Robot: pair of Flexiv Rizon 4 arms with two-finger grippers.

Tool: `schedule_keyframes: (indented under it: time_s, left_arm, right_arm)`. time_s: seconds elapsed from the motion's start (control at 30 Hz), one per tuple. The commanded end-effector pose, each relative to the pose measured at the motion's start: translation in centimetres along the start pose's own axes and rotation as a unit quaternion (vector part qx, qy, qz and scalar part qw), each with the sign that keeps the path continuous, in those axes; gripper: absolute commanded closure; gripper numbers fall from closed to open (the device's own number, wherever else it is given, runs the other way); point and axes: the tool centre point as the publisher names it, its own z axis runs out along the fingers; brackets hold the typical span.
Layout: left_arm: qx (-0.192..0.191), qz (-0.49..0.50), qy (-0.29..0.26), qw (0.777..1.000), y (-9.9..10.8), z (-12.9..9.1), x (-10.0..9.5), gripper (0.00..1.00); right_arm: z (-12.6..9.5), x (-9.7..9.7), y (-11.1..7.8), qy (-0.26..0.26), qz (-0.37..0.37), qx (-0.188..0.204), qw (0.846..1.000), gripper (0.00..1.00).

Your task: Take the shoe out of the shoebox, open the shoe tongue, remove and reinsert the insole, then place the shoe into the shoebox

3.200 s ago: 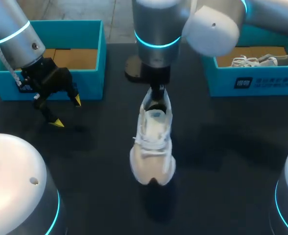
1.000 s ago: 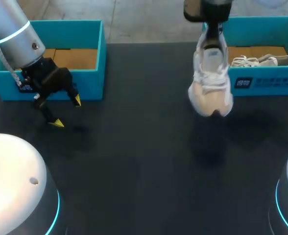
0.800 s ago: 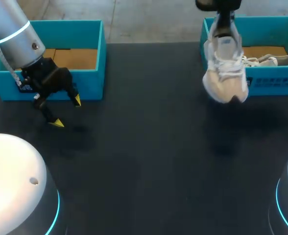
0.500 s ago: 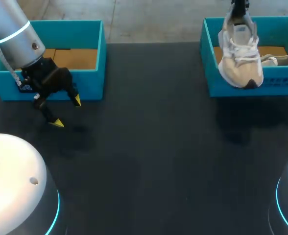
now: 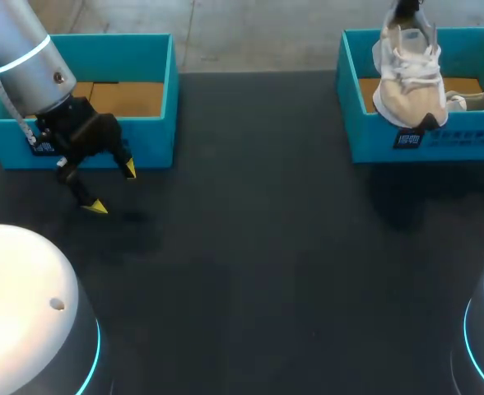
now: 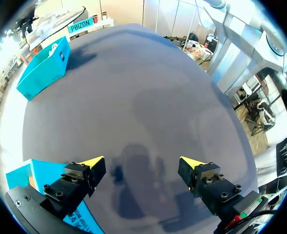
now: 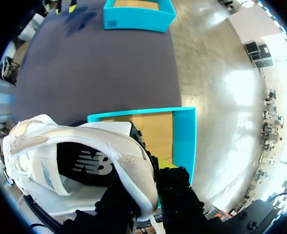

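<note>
A white sneaker (image 5: 408, 82) hangs toe-down over the front wall of the blue shoebox (image 5: 374, 136) at the back right. My right gripper (image 7: 151, 192) is shut on its heel collar, one finger inside the shoe and one outside. In the right wrist view the sneaker (image 7: 70, 161) sits above the shoebox's (image 7: 182, 131) brown floor. A second white shoe (image 5: 466, 100) lies inside that box. My left gripper (image 5: 112, 188) stands open and holds nothing, low over the table in front of the left box; in its own view the left gripper (image 6: 142, 163) shows only bare dark table between its tips.
A second blue box (image 5: 151, 90) with a brown floor stands at the back left, just behind my left gripper. The dark table (image 5: 250, 247) stretches between the two boxes and toward the front edge.
My right arm has carried the sneaker from the middle of the table to the back right, over the shoebox. The left arm has not moved.
</note>
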Motion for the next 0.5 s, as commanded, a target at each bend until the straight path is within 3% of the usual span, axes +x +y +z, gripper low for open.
schedule_keyframes:
  time_s: [0.03,0.13,0.5]
  left_arm:
    - [-0.001,0.0,-0.001,1.0,0.0,0.0,0.1,0.0]
    - [-0.001,0.0,-0.001,1.0,0.0,0.0,0.1,0.0]
    - [-0.001,0.0,-0.001,1.0,0.0,0.0,0.1,0.0]
  right_arm:
    - [-0.2,0.0,0.0,0.001,0.0,0.0,1.0,1.0]
    - [-0.2,0.0,0.0,0.001,0.0,0.0,1.0,1.0]
    - [2.1,-3.5,-5.5,0.0,0.031,0.012,0.999,1.0]
